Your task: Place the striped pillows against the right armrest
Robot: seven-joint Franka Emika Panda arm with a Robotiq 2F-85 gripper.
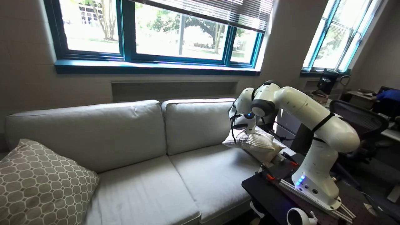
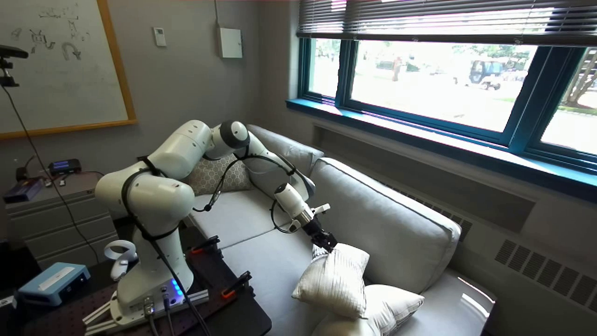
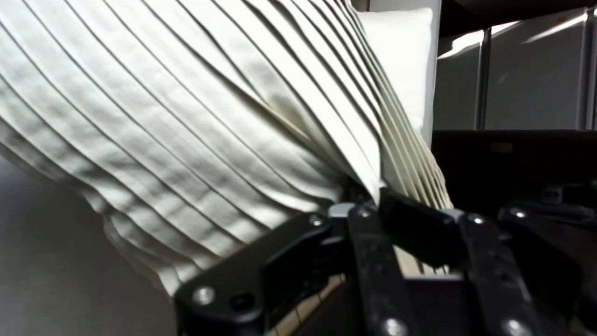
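The gripper (image 3: 366, 200) is clamped on a pinched fold of a striped pillow (image 3: 186, 121), which fills the upper left of the wrist frame and shows tilted at lower centre in an exterior view. Partly hidden behind it there, a second striped pillow (image 2: 394, 303) lies beside the right armrest (image 2: 459, 298) toward the lower right; whether the two pillows touch cannot be told. Farther out, a lattice-patterned pillow (image 1: 47, 184) sits on the sofa (image 1: 137, 190), at lower left in an exterior view.
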